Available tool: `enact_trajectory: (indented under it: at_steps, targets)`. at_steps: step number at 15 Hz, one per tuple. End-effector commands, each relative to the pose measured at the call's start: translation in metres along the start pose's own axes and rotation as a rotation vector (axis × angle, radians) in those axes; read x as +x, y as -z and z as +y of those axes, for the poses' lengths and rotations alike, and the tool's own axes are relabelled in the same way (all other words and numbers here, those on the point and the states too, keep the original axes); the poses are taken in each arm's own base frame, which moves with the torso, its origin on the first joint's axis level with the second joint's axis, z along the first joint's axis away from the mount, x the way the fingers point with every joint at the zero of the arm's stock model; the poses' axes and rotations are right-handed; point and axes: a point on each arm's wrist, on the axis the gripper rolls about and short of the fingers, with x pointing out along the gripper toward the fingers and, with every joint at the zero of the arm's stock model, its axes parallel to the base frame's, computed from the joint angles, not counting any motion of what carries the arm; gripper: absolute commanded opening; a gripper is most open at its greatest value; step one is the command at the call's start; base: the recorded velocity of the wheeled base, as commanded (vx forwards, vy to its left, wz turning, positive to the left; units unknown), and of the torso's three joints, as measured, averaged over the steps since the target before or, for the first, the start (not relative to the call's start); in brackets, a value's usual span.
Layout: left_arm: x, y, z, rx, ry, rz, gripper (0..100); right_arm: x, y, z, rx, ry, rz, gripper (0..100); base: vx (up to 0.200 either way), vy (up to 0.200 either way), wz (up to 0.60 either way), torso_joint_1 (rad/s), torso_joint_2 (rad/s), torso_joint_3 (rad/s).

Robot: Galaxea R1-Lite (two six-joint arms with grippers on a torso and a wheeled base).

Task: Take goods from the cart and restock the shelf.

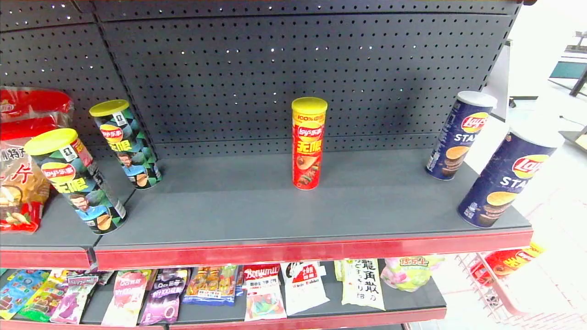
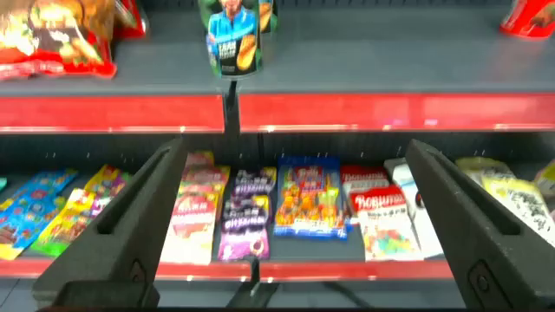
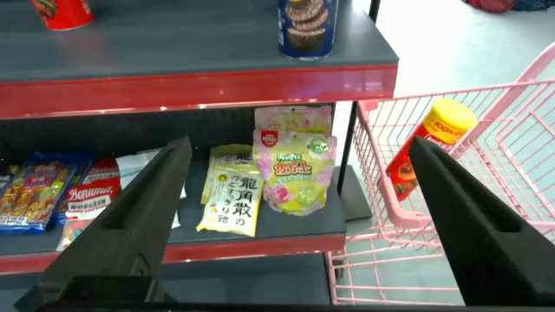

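On the dark grey upper shelf [image 1: 321, 215], which has a red front edge and a perforated back panel, five tall crisp tubes stand upright and well apart. A red cardboard tube with a yellow lid [image 1: 309, 143] stands alone in the middle, towards the far side. At the right end are two dark blue tubes with white lids, one far [image 1: 460, 135] and one near the front edge [image 1: 509, 176]. At the left are two green-and-black patterned tubes with yellow lids, one far [image 1: 126, 144] and one near [image 1: 75, 181], just beside a stack of red snack bags [image 1: 23, 160].

Below, a lower shelf [image 1: 412, 298] carries a row of flat sweet packets [image 1: 261, 293]. To the right of the shelving stands a pink wire cart [image 3: 379, 169]. Inside it, another red tube with a yellow cap [image 3: 425, 147] leans against the wire side.

The left claw [image 2: 295, 147] is held low in front of the shelves, its two dark fingers spread wide with nothing between them. The right claw [image 3: 299, 143] is likewise spread and empty, facing the right end of the shelving and the cart.

The restocking looks partly done. Tubes already stand on the upper shelf, but wide gaps remain between them. At least one tube still waits in the cart, and neither claw holds anything. The next step is probably a reach into the cart for that tube.
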Motion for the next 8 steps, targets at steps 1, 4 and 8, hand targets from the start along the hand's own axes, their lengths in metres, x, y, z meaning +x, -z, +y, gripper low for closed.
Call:
enact_trajectory:
  at_steps: [1, 4, 8]
  targets:
    - [0.0000, 0.0003, 0.0000, 0.000, -0.001, 0.002, 100, 0.0001, 0.0000, 0.0000, 0.000, -0.001, 0.001, 100, 0.000, -0.200, 0.00, -0.007, 0.00, 0.007]
    - [0.0000, 0.0001, 0.0000, 0.000, -0.001, 0.000, 100, 0.0001, 0.0000, 0.0001, -0.002, -0.002, 0.001, 100, 0.000, -0.200, 0.00, 0.015, 0.00, 0.002]
    - [0.0000, 0.0003, 0.0000, -0.003, -0.002, 0.002, 100, 0.0001, -0.0002, 0.0003, -0.009, -0.014, 0.000, 100, 0.000, -0.200, 0.00, 0.004, 0.00, 0.000]
